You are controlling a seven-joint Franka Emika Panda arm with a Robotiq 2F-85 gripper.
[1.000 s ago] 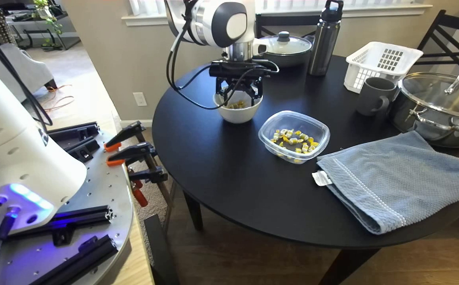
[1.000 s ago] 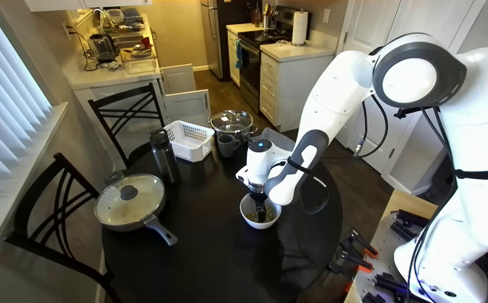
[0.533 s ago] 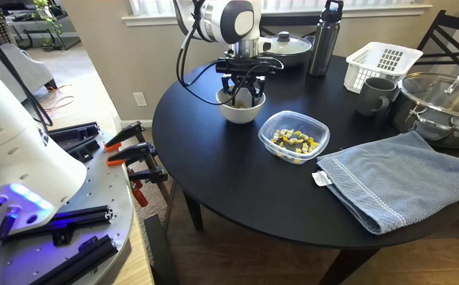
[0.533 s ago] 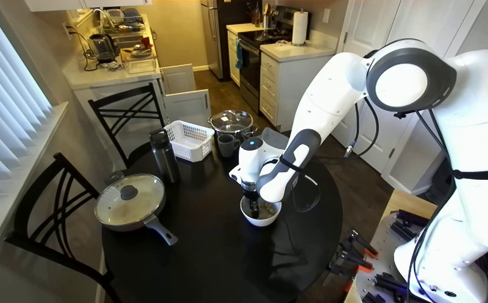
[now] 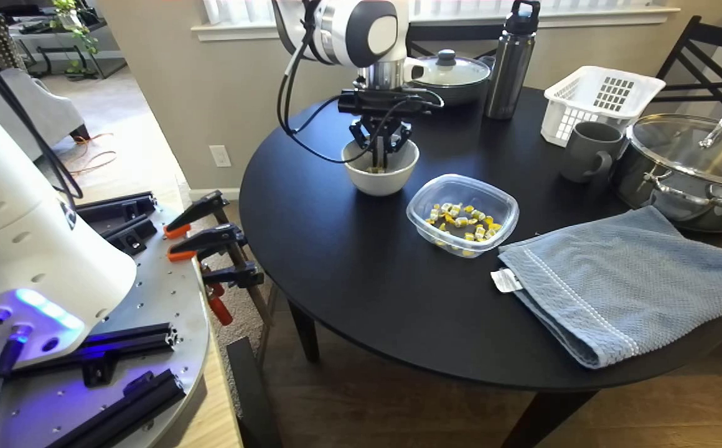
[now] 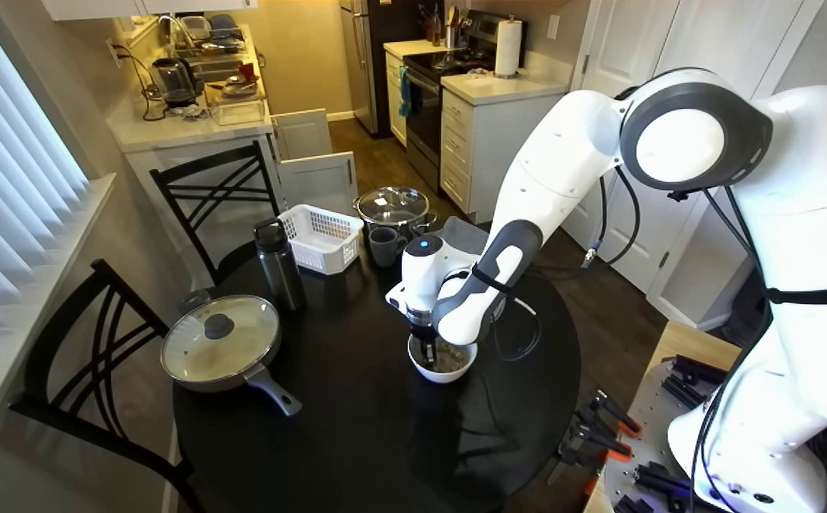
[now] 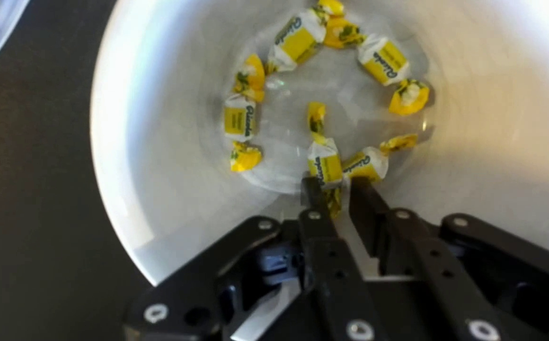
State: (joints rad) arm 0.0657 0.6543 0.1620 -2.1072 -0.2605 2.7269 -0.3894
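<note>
"Pincer (image 5: pixel 379 167) first, over at the left from where I stand: down inside the white bowl (image 5: pixel 381 185) on the dark bench (image 5: pixel 348 267), drawn in narrow. Is it holding anything?"

"I can't tell. Up close in the wrist view, a wrapped candy (image 7: pixel 324 163) sits low in the bowl right at the tips, one yellow twist in the slim gap between them. Whether both sides press on it doesn't show. Another candy (image 7: pixel 368 163) lies just beside it, to the right."

"How would one of those handle, do you reckon?"

"Light, I'd guess, and hard in the middle, with soft wrapper ends that look a bit slick. I'd take it across the squarish middle. Pinch only a twist and the paper might slip or unwind. It shouldn't break under a firm squeeze, but its neighbour could get caught up as well."

"And going right from there?"

"A lidded pan (image 5: pixel 454 93) stands at the back, and nearer us a clear tub (image 5: pixel 503 205) with more wrapped candies (image 5: pixel 460 221) in it. Next comes a tall metal bottle (image 5: pixel 510 74), then a white basket (image 5: pixel 563 118) with a gray mug (image 5: pixel 587 155) just in front of it. A folded blue towel (image 5: pixel 635 286) lies closest to us, and a big pot (image 5: pixel 678 202) with a glass lid (image 5: pixel 678 140) stands at the far right."
</note>
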